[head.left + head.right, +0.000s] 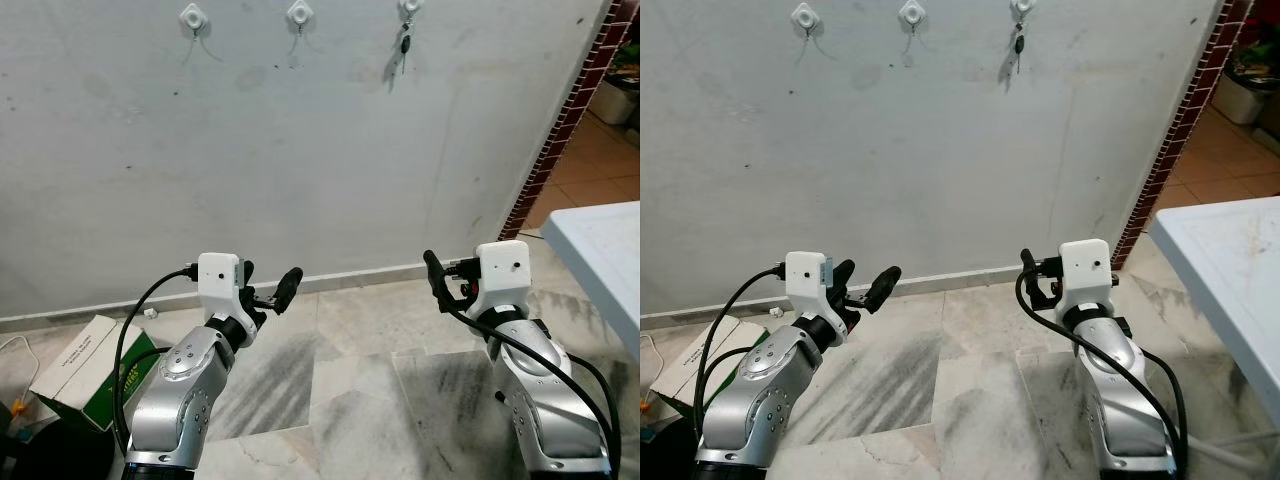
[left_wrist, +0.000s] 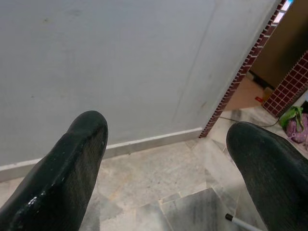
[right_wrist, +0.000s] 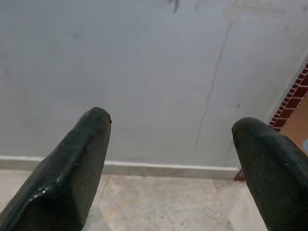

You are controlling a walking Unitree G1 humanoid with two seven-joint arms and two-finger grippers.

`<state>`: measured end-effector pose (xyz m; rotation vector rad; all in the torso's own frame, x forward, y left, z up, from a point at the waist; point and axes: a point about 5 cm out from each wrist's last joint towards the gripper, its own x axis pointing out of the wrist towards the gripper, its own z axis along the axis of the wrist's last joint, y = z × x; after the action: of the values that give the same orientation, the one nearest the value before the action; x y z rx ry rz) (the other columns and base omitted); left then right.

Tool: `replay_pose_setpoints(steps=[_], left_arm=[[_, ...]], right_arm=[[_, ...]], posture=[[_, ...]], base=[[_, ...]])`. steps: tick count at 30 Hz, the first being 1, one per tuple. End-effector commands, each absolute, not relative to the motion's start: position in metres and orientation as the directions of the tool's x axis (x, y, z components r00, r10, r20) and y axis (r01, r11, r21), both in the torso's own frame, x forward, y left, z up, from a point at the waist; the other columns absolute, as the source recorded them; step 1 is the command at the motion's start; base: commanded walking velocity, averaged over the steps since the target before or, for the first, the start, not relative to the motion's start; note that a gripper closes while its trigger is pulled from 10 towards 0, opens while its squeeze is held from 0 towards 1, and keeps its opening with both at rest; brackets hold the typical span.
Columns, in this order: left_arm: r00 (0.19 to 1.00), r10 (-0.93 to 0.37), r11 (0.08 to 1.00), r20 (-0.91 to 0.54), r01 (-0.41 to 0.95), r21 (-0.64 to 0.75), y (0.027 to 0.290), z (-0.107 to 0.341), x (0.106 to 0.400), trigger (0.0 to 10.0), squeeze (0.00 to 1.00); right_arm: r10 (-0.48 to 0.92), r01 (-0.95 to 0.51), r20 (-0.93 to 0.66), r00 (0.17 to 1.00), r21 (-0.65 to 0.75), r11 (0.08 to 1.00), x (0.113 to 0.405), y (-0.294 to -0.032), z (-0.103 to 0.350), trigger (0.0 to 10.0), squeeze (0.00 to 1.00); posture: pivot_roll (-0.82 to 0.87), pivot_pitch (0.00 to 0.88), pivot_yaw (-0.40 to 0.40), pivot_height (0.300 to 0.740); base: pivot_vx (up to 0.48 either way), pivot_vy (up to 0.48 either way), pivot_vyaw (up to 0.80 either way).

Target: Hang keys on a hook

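Three white hooks along the top edge of the frame on a grey wall (image 1: 330, 150): left hook (image 1: 192, 17), middle hook (image 1: 299, 13), right hook (image 1: 409, 6), the last one with the keys (image 1: 404, 45) dangling from it, dark and small, upper centre-right. Green-and-white carton (image 1: 90, 372) at lower left on the marble floor (image 1: 350, 350), lettering on its side too small to read, contents hidden. Left gripper (image 1: 269, 292) raised at lower left of centre, forearm angled up toward the wall, fingers (image 2: 72, 163) spread wide with nothing between them. Right gripper (image 1: 445, 282) raised at lower right of centre, fingers (image 3: 77, 163) likewise parted wide and empty, aimed at the wall base. White tabletop (image 1: 605, 255) at the right edge. Red brick pillar (image 1: 565, 120) running down the upper right
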<state>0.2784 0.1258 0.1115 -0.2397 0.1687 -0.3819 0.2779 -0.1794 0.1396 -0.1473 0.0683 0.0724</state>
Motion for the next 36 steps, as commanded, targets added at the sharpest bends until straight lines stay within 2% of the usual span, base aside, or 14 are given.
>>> replay_pose_setpoints(steps=[1, 8, 36], left_arm=[[0.902, -0.419, 0.889, -0.106, 0.384, -0.249, 0.1247, 0.1171, 0.2761, 10.0, 0.00], [0.891, -0.442, 0.880, -0.108, 0.406, -0.247, 0.1250, 0.1188, 0.2761, 10.0, 0.00], [0.868, -0.480, 0.862, -0.125, 0.441, -0.250, 0.1233, 0.1195, 0.2794, 10.0, 0.00]], right_arm=[[0.041, -0.047, -0.045, 0.998, -0.153, 0.987, 0.2738, -0.1862, 0.1453, 10.0, 0.00], [0.042, -0.043, -0.013, 0.999, -0.154, 0.987, 0.2714, -0.1861, 0.1502, 10.0, 0.00], [0.056, -0.059, -0.023, 0.998, -0.143, 0.988, 0.2763, -0.1798, 0.1494, 10.0, 0.00]], posture=[[-0.07, 0.000, 0.057, 0.740], [-0.07, 0.000, 0.061, 0.740], [-0.06, 0.000, 0.064, 0.740]], base=[[0.000, 0.000, -0.76], [0.000, 0.000, -0.50], [0.000, 0.000, -0.78]])
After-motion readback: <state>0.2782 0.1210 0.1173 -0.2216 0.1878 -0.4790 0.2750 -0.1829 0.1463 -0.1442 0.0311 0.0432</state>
